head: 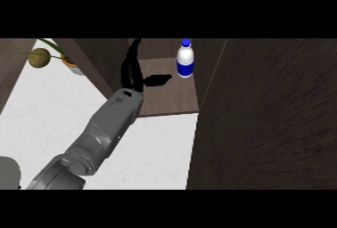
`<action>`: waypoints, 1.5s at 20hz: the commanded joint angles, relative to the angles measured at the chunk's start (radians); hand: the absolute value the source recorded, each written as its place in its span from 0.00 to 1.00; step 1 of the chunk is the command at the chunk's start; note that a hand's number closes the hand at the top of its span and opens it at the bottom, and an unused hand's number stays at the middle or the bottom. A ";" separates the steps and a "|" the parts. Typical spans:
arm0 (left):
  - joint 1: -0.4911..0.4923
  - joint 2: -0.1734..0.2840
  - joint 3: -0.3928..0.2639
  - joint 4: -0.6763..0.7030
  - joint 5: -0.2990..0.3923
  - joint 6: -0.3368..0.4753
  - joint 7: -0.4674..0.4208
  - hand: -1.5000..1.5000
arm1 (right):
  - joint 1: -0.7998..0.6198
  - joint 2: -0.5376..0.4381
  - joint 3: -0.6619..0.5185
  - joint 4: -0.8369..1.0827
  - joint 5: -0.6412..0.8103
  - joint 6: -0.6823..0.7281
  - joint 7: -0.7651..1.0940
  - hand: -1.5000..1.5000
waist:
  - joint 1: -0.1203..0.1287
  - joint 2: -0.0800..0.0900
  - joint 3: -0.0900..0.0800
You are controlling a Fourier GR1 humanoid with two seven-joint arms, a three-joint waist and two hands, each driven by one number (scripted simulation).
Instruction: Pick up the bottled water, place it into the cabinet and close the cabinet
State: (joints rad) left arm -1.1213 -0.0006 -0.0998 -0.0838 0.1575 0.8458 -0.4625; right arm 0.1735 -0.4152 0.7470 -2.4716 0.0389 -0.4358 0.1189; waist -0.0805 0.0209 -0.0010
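Observation:
The water bottle [186, 60], white with a blue cap and blue label, stands upright on the brown shelf [174, 98] inside the open cabinet, towards the back right. My left hand [133, 71] reaches into the cabinet opening on a grey forearm that comes in from the lower left. Its fingers are straight and lie along the left door panel [92, 62], with the thumb pointing right towards the bottle. The hand is open, holds nothing, and stays a short gap away from the bottle. My right hand does not show.
A wide dark wooden panel [270, 116] fills the right side of the view. A potted plant [69, 62] and a round brown object [39, 58] stand at the back left. The white counter [158, 147] runs below the cabinet.

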 commanded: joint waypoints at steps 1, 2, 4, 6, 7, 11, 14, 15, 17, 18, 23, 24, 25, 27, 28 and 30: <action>-0.004 0.028 0.016 0.018 0.005 -0.003 0.021 0.00 | 0.023 -0.025 0.016 -0.080 0.035 0.002 0.039 0.00 | 0.008 0.000 -0.001; -0.001 0.020 0.008 0.016 -0.005 0.011 0.010 0.00 | 0.000 -0.022 0.007 -0.073 0.015 0.013 0.055 0.00 | 0.016 0.000 -0.001; 0.042 0.017 0.030 -0.015 0.015 -0.031 -0.051 0.00 | 0.005 -0.025 0.032 -0.079 0.033 0.011 0.047 0.00 | 0.007 0.004 -0.002; 0.004 0.050 0.033 -0.028 0.016 -0.117 -0.040 0.00 | -0.008 -0.022 -0.003 -0.089 0.018 0.002 0.066 0.00 | 0.010 0.003 -0.001; 0.015 0.001 0.020 -0.042 0.015 -0.094 -0.058 0.00 | -0.062 0.028 0.007 -0.030 0.011 -0.001 0.071 0.00 | 0.011 0.003 -0.001; 0.061 0.002 0.099 -0.148 0.085 -0.240 -0.203 1.00 | 0.018 -0.038 0.017 -0.105 0.017 0.005 0.053 0.00 | 0.010 -0.004 -0.002; 0.078 0.001 0.102 -0.191 0.122 -0.332 -0.258 1.00 | 0.014 -0.039 0.006 -0.076 -0.005 0.019 0.031 0.00 | 0.023 -0.010 0.000; 0.105 0.001 0.099 -0.210 0.137 -0.378 -0.267 1.00 | 0.029 -0.018 0.049 -0.065 0.035 -0.005 0.033 0.00 | 0.033 -0.016 -0.001; 0.118 0.001 0.072 -0.232 0.158 -0.414 -0.274 1.00 | 0.033 -0.028 0.044 -0.098 0.057 -0.015 0.060 0.00 | 0.036 -0.021 0.000; 0.093 0.001 0.068 -0.232 0.193 -0.404 -0.262 1.00 | 0.012 -0.025 0.044 -0.094 0.047 -0.005 0.063 0.00 | 0.026 -0.017 -0.001; 0.165 0.001 0.022 -0.302 0.259 -0.552 -0.259 1.00 | 0.051 -0.016 0.061 -0.072 0.081 -0.037 0.018 0.00 | 0.047 -0.026 0.000; 0.202 0.001 0.002 -0.336 0.254 -0.591 -0.262 1.00 | 0.047 -0.061 0.026 -0.117 0.069 -0.026 0.084 0.00 | 0.062 -0.030 0.000; 0.195 0.001 -0.023 -0.361 0.305 -0.596 -0.226 1.00 | 0.020 -0.043 -0.024 -0.108 0.013 -0.023 0.073 0.00 | 0.056 -0.026 0.000; 0.253 0.001 -0.047 -0.428 0.300 -0.678 -0.195 1.00 | 0.044 -0.069 -0.060 -0.082 0.015 -0.027 0.034 0.00 | 0.083 -0.034 0.001; 0.277 0.001 -0.058 -0.440 0.311 -0.695 -0.206 1.00 | 0.044 -0.059 -0.007 -0.074 0.056 -0.026 0.025 0.00 | 0.073 -0.030 0.001; 0.326 0.001 -0.158 -0.550 0.373 -0.665 -0.139 1.00 | 0.016 -0.046 0.013 -0.079 0.089 -0.046 0.077 0.00 | 0.069 -0.035 0.000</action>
State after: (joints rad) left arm -0.8820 0.0001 -0.1687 -0.5103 0.4578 0.2183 -0.6556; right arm 0.1841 -0.4471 0.7351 -2.4809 0.0394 -0.4736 0.1384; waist -0.0171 -0.0073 -0.0011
